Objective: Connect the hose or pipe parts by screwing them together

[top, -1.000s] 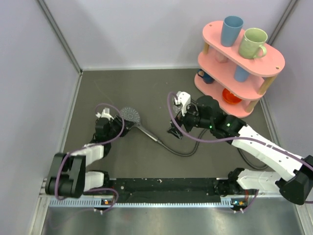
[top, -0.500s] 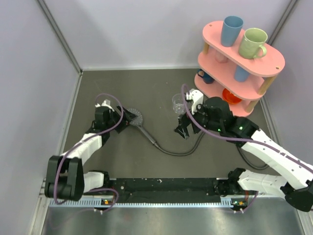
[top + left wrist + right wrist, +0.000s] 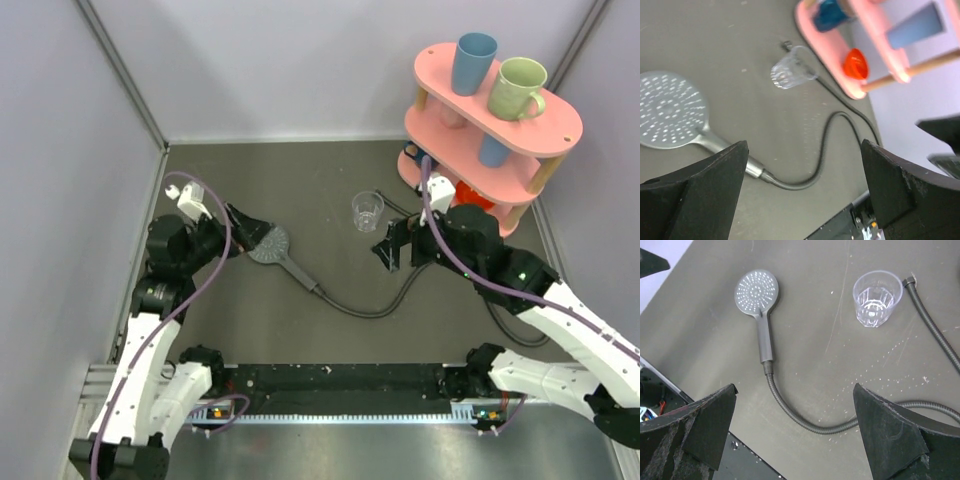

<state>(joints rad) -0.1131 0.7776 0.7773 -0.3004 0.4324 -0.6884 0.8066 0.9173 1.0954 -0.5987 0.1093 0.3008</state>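
Hose point(image 3: 815, 429) (limp, likely slippery) meets the stiff hand shower point(image 3: 756, 290); grip that by its handle point(image 3: 765, 340). Left tool point(image 3: 804, 150), right tool point(image 3: 794, 390): wide, empty.

Left gripper point(image 3: 248, 228) no longer sits closed at the disc of the hand shower point(image 3: 270, 243): its jaws now stand wide apart and it is raised almost straight up, well above the table, with its fingers still over the edge of the disc in the top view. Hand shower now lies released, face up, its head nudged slightly. Right gripper point(image 3: 388, 247) is withdrawn to the right, off the hose point(image 3: 365, 312), uncovering the glass cup point(image 3: 367, 210) in the top view
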